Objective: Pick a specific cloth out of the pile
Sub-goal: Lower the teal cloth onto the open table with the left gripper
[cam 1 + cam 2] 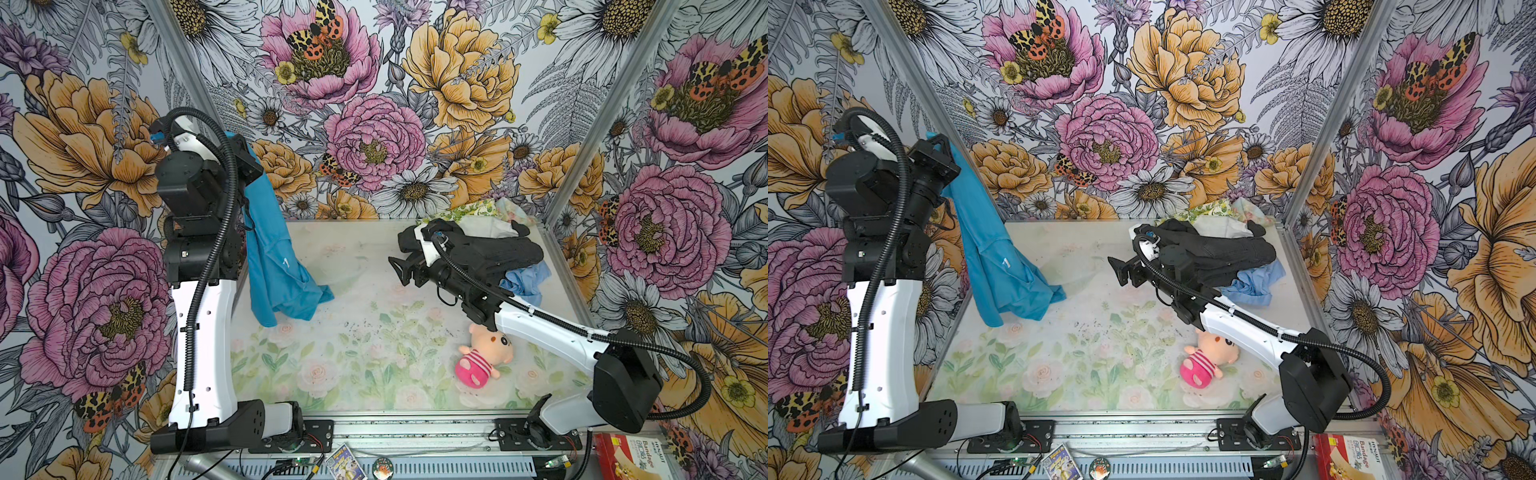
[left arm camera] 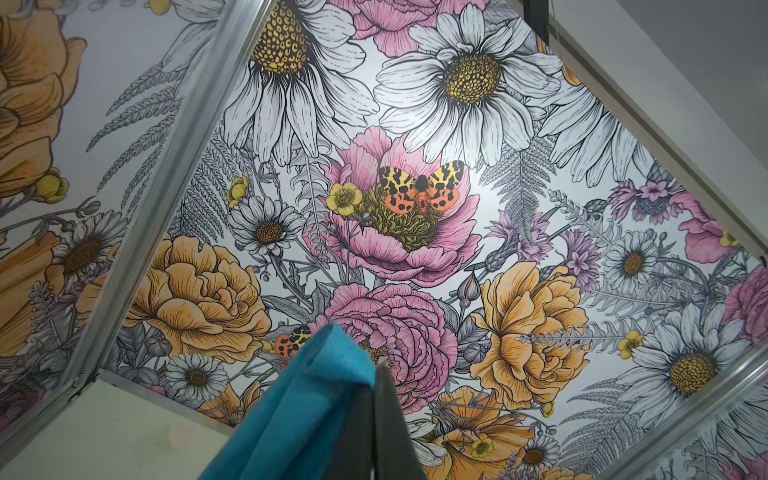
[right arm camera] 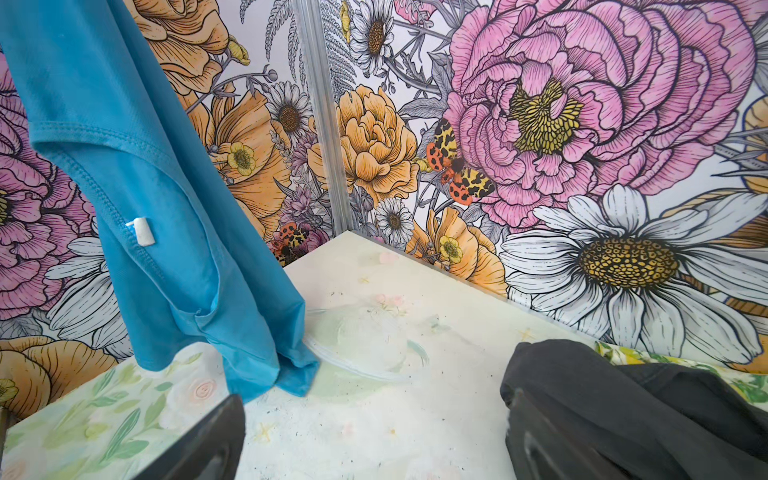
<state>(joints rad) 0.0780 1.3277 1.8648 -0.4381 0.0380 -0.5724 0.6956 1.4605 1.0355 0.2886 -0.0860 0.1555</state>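
Left gripper (image 2: 370, 399) is clamped on the top edge of the teal cloth (image 1: 274, 266). It hangs limp with its hem on the bench (image 1: 374, 332), well apart from the pile (image 1: 490, 245). Looks light, thin and floppy, so pinching an edge seems plenty. Right gripper (image 1: 399, 266) is spread apart, empty.

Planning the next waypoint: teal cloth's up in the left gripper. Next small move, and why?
Probably raise the left gripper slightly: it is shut on the cloth, which hangs clear of the pile, but its lower hem rests on the table.
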